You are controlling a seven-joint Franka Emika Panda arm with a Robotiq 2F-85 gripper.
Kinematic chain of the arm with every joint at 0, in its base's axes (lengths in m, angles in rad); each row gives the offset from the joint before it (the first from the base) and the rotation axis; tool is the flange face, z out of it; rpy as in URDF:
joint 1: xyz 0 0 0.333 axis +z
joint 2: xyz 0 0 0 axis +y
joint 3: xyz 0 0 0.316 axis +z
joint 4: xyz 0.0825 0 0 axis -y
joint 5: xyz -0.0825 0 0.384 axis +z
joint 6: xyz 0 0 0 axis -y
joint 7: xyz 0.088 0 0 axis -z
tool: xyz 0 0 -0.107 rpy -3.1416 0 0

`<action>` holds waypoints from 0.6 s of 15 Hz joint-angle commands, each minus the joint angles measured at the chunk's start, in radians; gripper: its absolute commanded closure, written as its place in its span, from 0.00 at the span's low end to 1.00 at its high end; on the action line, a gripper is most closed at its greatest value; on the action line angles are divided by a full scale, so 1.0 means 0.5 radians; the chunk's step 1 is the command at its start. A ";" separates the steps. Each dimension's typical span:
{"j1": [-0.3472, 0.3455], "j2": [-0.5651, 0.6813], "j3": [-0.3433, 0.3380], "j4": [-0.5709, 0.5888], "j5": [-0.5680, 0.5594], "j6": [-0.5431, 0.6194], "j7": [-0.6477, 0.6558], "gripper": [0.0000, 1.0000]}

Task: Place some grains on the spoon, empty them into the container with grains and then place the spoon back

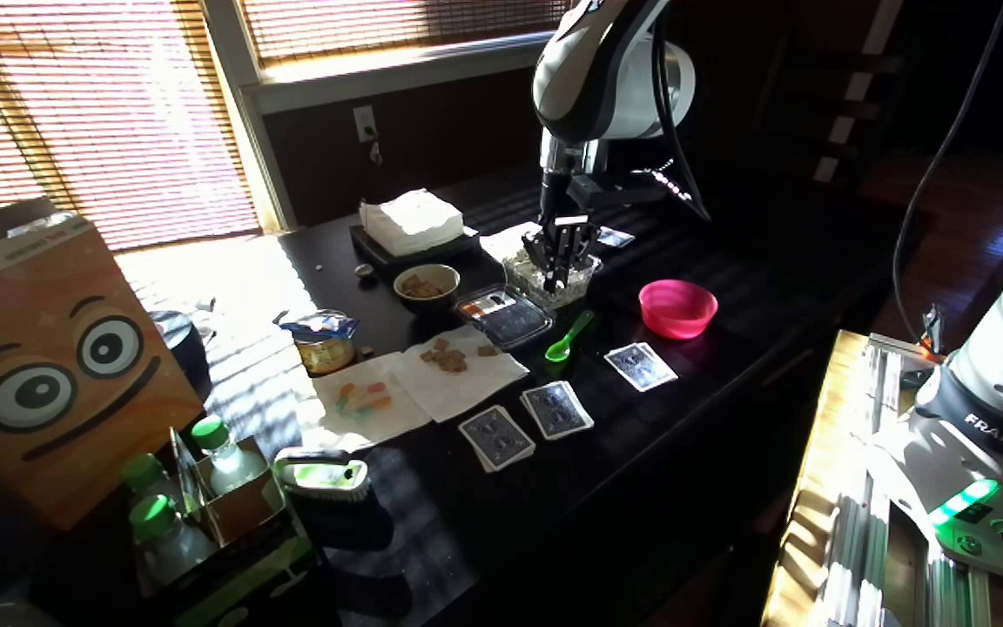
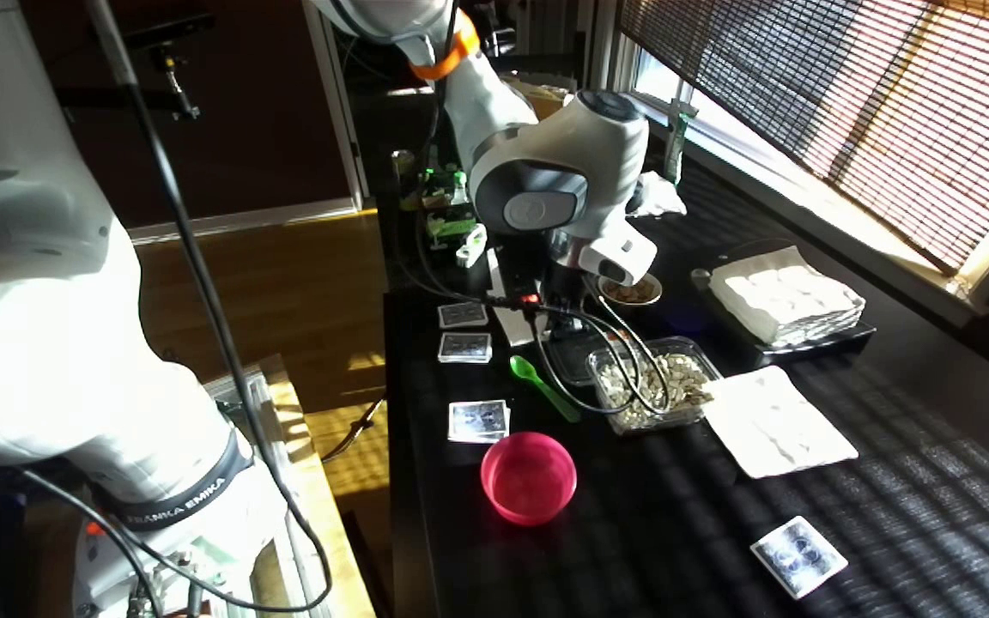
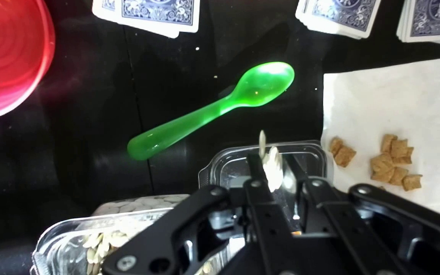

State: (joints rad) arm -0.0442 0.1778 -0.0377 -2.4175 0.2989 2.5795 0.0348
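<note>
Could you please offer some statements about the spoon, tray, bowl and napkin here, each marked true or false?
1. The green spoon lies on the table, apart from the pink bowl. True.
2. The fingers grip the spoon. False: they hold pale grains.
3. A see-through tray contains more grains. True.
4. Grains are heaped in the pink bowl. False: the heap is in the tray.
5. Brown cereal pieces lie on a white napkin. True.
</note>
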 commanded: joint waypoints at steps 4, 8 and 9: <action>-0.017 0.146 0.075 0.183 0.018 -0.361 -0.134 0.96; -0.012 0.252 0.097 0.210 0.003 -0.407 -0.127 0.96; -0.006 0.281 0.102 0.207 0.003 -0.366 -0.114 0.96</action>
State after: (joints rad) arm -0.0453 0.2655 0.0044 -2.3453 0.2991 2.4000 -0.0120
